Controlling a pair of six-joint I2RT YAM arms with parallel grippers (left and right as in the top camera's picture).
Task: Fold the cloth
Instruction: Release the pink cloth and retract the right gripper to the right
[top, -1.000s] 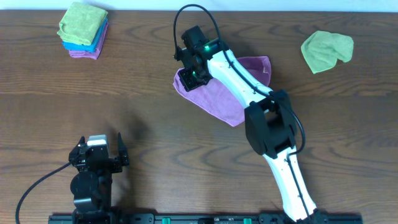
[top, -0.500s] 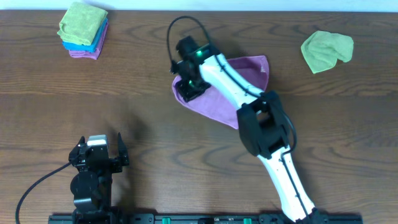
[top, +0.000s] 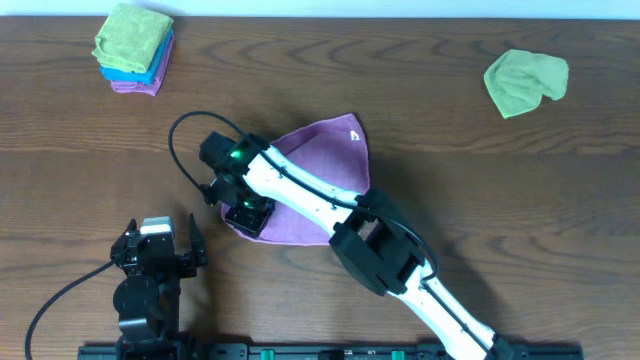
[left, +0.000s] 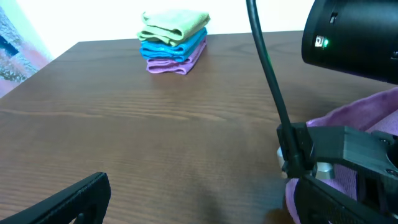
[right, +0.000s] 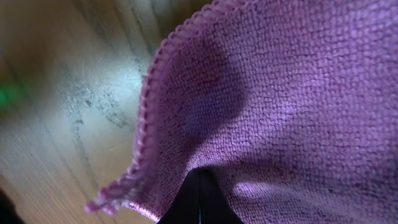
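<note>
A purple cloth (top: 325, 165) lies on the table's middle, stretched from a tagged corner at the back down to the front left. My right gripper (top: 247, 212) is shut on the purple cloth's front-left corner, close above the table. The right wrist view shows the cloth (right: 280, 93) filling the right part of the frame, pinched between the closed fingertips (right: 199, 202). The left wrist view shows the cloth's edge (left: 373, 112) at the right. My left gripper (top: 158, 245) is open and empty at the table's front left, its fingers spread wide (left: 193, 199).
A stack of folded cloths, green on blue on purple (top: 133, 48), sits at the back left and also shows in the left wrist view (left: 174, 40). A crumpled green cloth (top: 526, 80) lies at the back right. The right arm (top: 330, 195) spans the cloth.
My right gripper has dragged the purple cloth's corner from the back middle toward the front left, pulling the cloth along. The left arm has not moved.
</note>
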